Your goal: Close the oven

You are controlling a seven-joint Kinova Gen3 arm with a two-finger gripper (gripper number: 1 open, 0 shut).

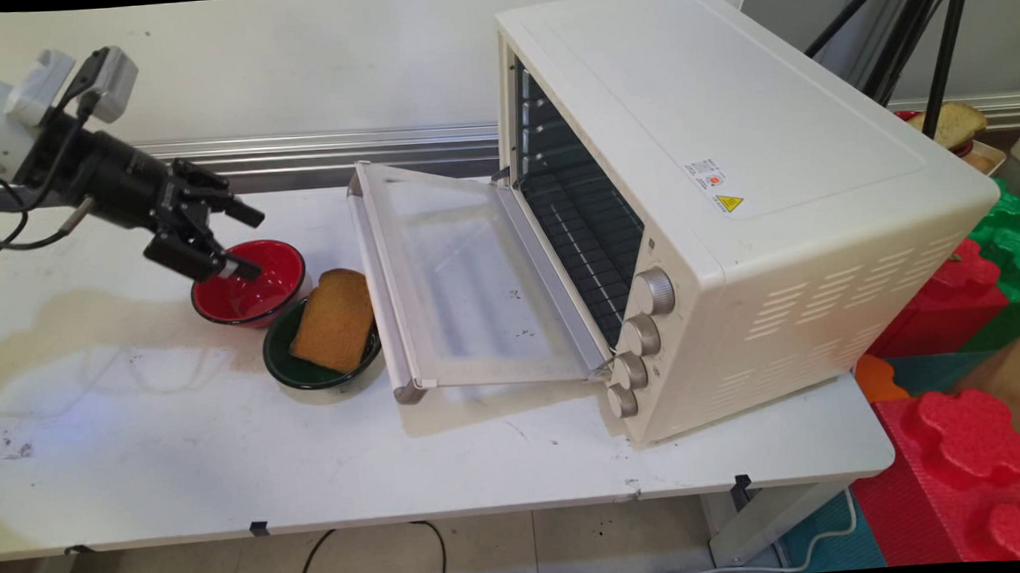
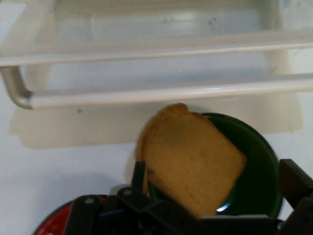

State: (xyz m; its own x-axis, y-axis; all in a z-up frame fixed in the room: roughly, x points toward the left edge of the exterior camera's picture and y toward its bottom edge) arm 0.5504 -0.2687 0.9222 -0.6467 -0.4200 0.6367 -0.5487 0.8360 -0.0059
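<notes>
Main view: hand [image 1: 241,241] above red bowl [image 1: 252,287], tilted down toward the right, fingers spread wide, nothing held, nothing touched so far as visible. Green bowl [image 1: 317,362] just right of and touching the red one; slice of toast [image 1: 335,320] propped in it, lower end inside, upper end leaning over the rim toward the oven. Toaster oven [image 1: 733,205] on white surface [image 1: 179,461], door [image 1: 466,280] dropped flat, handle bar [image 1: 384,293] just beside the green bowl. Hand view: toast [image 2: 193,159] between and ahead of the open fingers [image 2: 293,178], door handle [image 2: 146,95] beyond. Toast judged light, stiff, dry, crumbly under hard pressure; best taken by the raised edges, across the thin faces. Bowls judged glossy, slippery.
</notes>
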